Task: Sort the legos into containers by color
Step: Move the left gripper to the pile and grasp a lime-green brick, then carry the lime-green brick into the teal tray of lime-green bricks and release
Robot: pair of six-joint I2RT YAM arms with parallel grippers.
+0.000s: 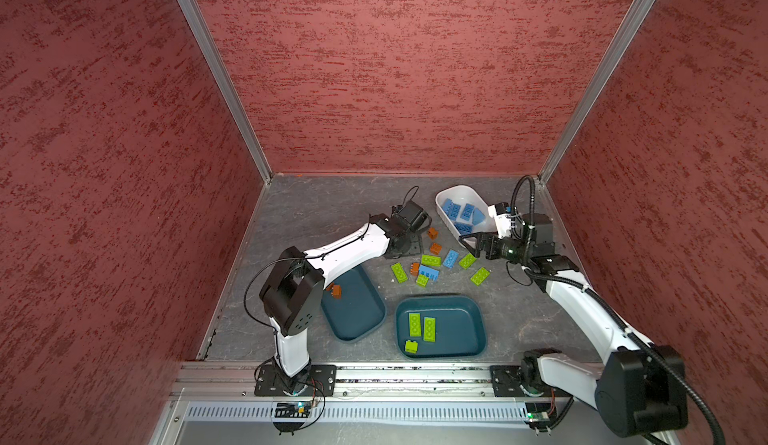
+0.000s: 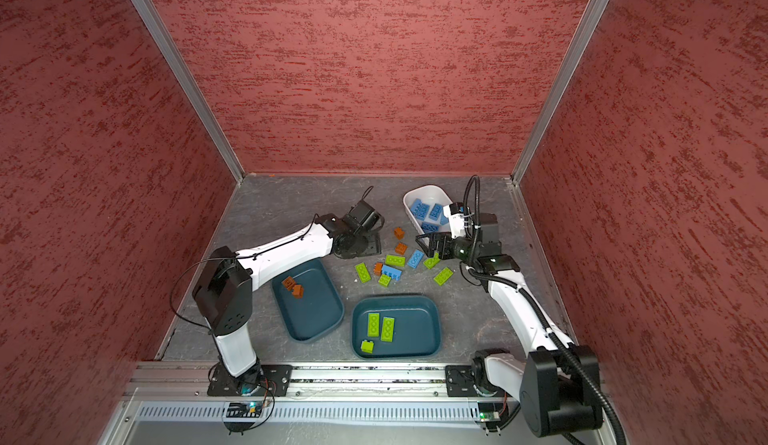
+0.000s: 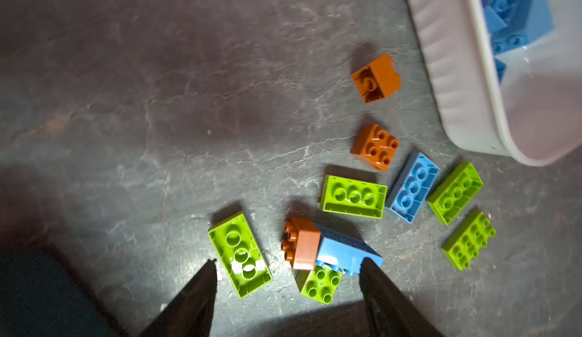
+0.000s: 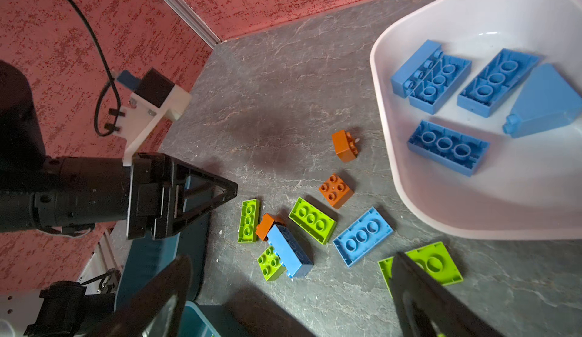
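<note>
Several loose legos lie mid-table: orange (image 1: 435, 248), lime green (image 1: 430, 260) and blue (image 1: 451, 258). The white container (image 1: 461, 193) holds blue bricks (image 4: 447, 146). A teal container (image 1: 357, 314) on the left holds orange bricks (image 2: 298, 291). The front teal container (image 1: 453, 322) holds green bricks (image 1: 429, 328). My left gripper (image 3: 289, 262) is open above an upturned green brick (image 3: 241, 253) and an orange brick (image 3: 304, 244) that leans on a blue one (image 3: 343, 250). My right gripper (image 4: 292, 258) is open and empty, by the white container's near end.
Red walls enclose the grey table (image 1: 324, 214) on three sides. An aluminium rail (image 1: 415, 370) with both arm bases runs along the front. The two grippers face each other across the pile, a short way apart.
</note>
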